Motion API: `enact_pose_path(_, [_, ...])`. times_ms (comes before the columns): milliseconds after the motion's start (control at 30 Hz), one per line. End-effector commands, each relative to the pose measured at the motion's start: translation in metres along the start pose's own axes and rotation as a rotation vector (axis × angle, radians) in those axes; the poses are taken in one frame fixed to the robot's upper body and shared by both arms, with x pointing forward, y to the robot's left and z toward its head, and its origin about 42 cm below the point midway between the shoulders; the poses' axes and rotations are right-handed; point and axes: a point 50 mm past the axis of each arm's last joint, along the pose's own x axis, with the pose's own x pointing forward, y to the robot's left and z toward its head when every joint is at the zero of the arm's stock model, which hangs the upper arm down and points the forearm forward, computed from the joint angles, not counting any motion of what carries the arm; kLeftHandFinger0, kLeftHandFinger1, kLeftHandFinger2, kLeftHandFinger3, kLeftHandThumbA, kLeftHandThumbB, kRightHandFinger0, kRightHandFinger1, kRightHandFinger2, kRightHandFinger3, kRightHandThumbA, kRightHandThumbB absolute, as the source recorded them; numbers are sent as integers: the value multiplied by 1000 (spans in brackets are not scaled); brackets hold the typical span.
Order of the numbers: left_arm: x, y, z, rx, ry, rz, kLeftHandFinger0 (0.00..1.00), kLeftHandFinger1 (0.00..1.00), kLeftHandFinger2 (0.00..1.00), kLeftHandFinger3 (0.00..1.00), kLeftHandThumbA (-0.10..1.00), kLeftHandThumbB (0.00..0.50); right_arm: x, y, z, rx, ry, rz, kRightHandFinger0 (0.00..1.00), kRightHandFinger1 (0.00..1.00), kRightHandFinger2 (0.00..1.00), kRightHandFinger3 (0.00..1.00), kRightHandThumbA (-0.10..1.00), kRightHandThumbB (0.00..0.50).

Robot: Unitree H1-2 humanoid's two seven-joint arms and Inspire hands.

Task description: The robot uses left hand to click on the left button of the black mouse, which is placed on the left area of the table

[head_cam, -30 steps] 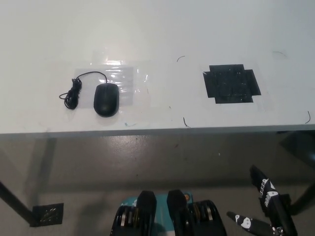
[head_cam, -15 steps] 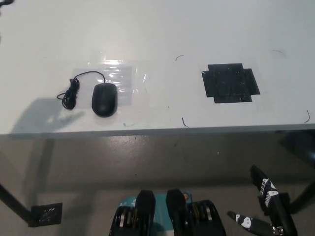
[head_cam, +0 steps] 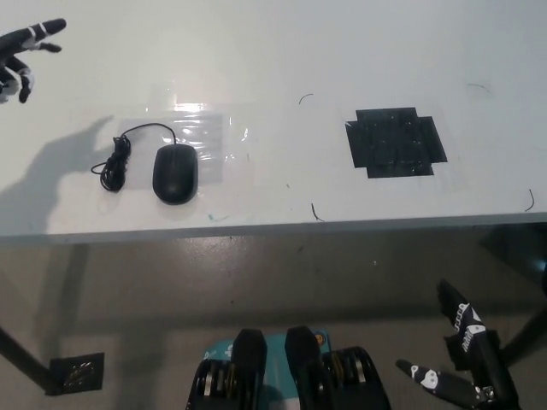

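Black left hand [head_cam: 24, 53] shows at the far left edge of the view, above the table [head_cam: 282, 51], with its fingers spread apart and holding nothing. It casts a soft grey shadow on the tabletop to the left of the mouse. Well apart from it, the black mouse [head_cam: 174, 172] lies on the left part of the smooth white table, near the front edge. It is a rounded, matte oval whose long axis runs near to far. Its thin black cable [head_cam: 120, 154] leaves the far end, arcs left and gathers into a loose coil just beside the mouse. Glossy clear tape [head_cam: 201, 137] lies under and behind the mouse. A black tape patch [head_cam: 396, 142] with notched corners sits to the right. Low at the near right, below the table, the black right hand [head_cam: 466, 371] rests with its fingers apart.
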Motion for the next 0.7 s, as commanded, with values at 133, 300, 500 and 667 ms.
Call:
enact_pose_path(133, [-21, 33, 16, 114, 85, 10, 0, 1, 190, 1000, 1000, 424, 20, -5, 14, -25, -76, 29, 1000, 1000, 1000, 1000, 1000, 158])
enact_pose_path(300, [-18, 27, 27, 135, 98, 5, 0, 0, 178, 1000, 1000, 399, 21, -6, 14, -36, -83, 40, 993, 1000, 1000, 1000, 1000, 151])
enact_pose_path(500, [-10, 18, 51, 196, 82, -39, 24, 6, 217, 1000, 1000, 372, 20, -5, 16, -31, -80, 47, 984, 1000, 1000, 1000, 1000, 157])
enact_pose_path(667, [-5, 7, 76, 266, 83, -55, 0, 0, 275, 1000, 1000, 324, 20, -6, 16, -45, -81, 56, 965, 1000, 1000, 1000, 1000, 152])
